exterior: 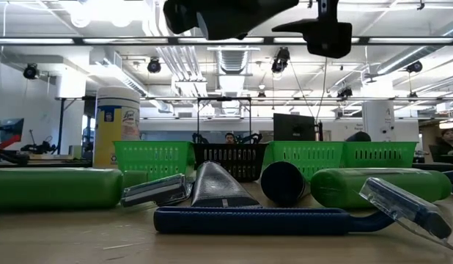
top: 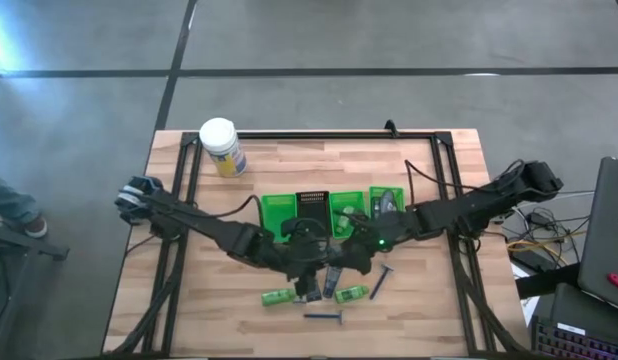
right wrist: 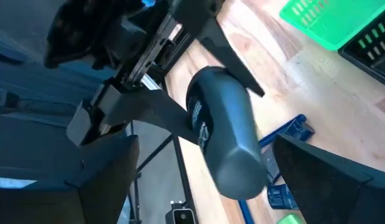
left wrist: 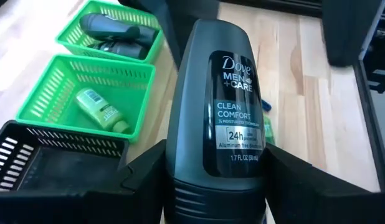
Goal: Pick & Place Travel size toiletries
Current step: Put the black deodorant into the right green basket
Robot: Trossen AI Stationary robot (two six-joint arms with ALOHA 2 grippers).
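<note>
My left gripper [left wrist: 211,168] [top: 311,262] is shut on a dark grey Dove roll-on bottle [left wrist: 227,99] above the table's near middle. My right gripper [right wrist: 202,146] [top: 347,258] is open right next to it, its fingers standing on either side of the bottle's rounded free end [right wrist: 236,165] without touching. On the wood below lie two green mini bottles [top: 277,297] [top: 351,293], three blue-handled razors [top: 324,316] [top: 382,280] and two dark tubes [top: 331,282]. One green basket holds grey tubes [left wrist: 111,31], and another holds a green bottle [left wrist: 100,110]. My left gripper pinches the roll-on bottle between its two fingers at the ribbed cap end [left wrist: 199,193], one finger [left wrist: 142,171] on each side. The bottle runs out along the fingers with its rounded end pointing away. It is lifted clear of the table.
A row of small baskets, three green [top: 279,212] [top: 346,210] [top: 386,200] and one black [top: 314,205], sits just beyond the grippers. A white jar with a yellow label [top: 221,147] stands at the far left. A black frame [top: 444,140] rims the table.
</note>
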